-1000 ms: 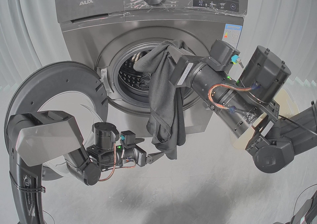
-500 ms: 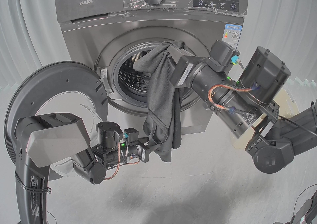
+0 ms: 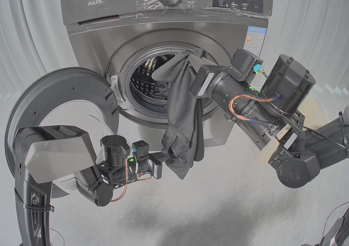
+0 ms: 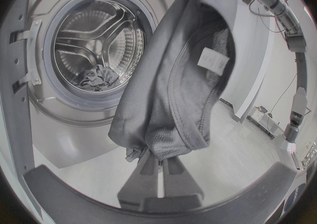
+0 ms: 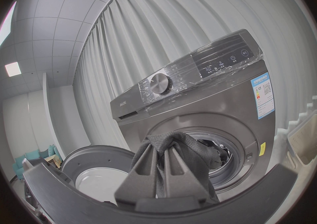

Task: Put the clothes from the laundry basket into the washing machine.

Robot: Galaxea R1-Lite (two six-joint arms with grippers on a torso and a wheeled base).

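Note:
A dark grey garment (image 3: 181, 112) hangs in front of the washing machine's (image 3: 109, 39) open drum (image 3: 145, 83). My right gripper (image 3: 191, 59) is shut on its top end at the upper right of the opening; its fingers (image 5: 171, 168) are wrapped in the cloth (image 5: 185, 155). My left gripper (image 3: 165, 156) is below the opening, shut on the garment's lower hem. The left wrist view has the two fingers (image 4: 147, 168) pinching the bottom fold of the garment (image 4: 178, 85). Another dark garment (image 4: 95, 77) lies inside the drum.
The round door (image 3: 54, 94) stands swung open to the left of the drum, right behind my left arm. A cream laundry basket (image 5: 303, 138) sits to the right of the machine, behind my right arm. Bare grey floor (image 3: 218, 199) lies in front.
My left gripper rose toward the garment's lower end and shut on the hem. My right gripper shifted a little right with the top of the garment.

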